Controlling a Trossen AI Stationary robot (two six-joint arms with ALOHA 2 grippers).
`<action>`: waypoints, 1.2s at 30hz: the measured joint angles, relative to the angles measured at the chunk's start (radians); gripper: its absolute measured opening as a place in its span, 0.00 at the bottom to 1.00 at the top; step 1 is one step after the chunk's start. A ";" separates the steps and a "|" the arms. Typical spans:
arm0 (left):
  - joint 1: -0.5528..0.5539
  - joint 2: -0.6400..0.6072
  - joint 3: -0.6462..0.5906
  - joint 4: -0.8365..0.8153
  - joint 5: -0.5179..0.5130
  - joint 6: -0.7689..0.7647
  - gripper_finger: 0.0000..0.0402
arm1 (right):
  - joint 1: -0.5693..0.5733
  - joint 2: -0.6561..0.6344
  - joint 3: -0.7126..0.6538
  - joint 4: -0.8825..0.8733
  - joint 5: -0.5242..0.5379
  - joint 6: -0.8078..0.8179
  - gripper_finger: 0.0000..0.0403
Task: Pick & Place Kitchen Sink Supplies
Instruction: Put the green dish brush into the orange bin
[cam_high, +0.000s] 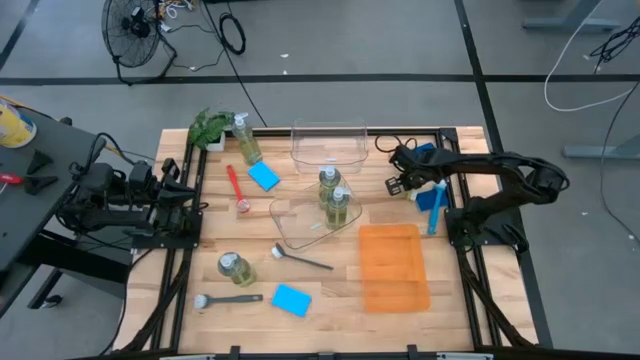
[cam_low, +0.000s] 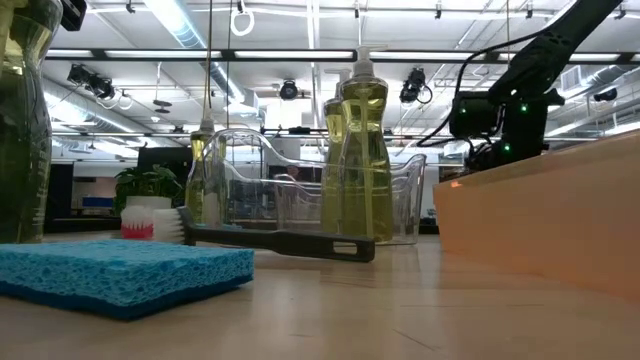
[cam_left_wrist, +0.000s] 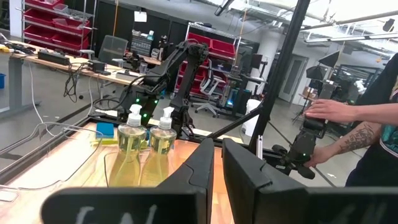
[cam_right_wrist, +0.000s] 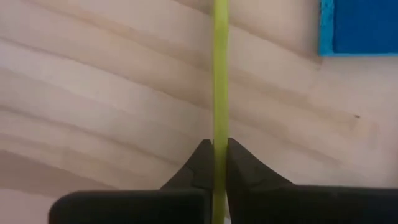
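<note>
right gripper (cam_right_wrist: 213, 163) clamped on the yellow-green brush (cam_right_wrist: 219, 74) handle, at the tabletop's (cam_high: 330, 290) far right.
i lift straight up, keeping the handle centred between the fingers. left gripper (cam_left_wrist: 216, 163) closed, empty, parked left. the brush head is hidden; overhead, the arm covers the grip.

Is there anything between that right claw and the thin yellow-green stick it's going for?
Nothing visible. The right gripper is already shut on the yellow-green brush handle, which runs straight out between its fingers over bare wooden table. A blue sponge lies off to the side.
</note>
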 joint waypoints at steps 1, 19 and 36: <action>0.000 0.000 0.000 0.000 0.000 0.000 0.09 | 0.000 -0.014 0.000 -0.002 0.001 0.000 0.03; 0.000 0.000 0.000 0.000 0.000 0.000 0.09 | 0.000 -0.292 0.104 -0.139 0.008 -0.095 0.03; 0.000 0.000 0.000 0.000 0.000 0.000 0.09 | 0.135 -0.299 0.501 -0.293 0.006 -0.532 0.03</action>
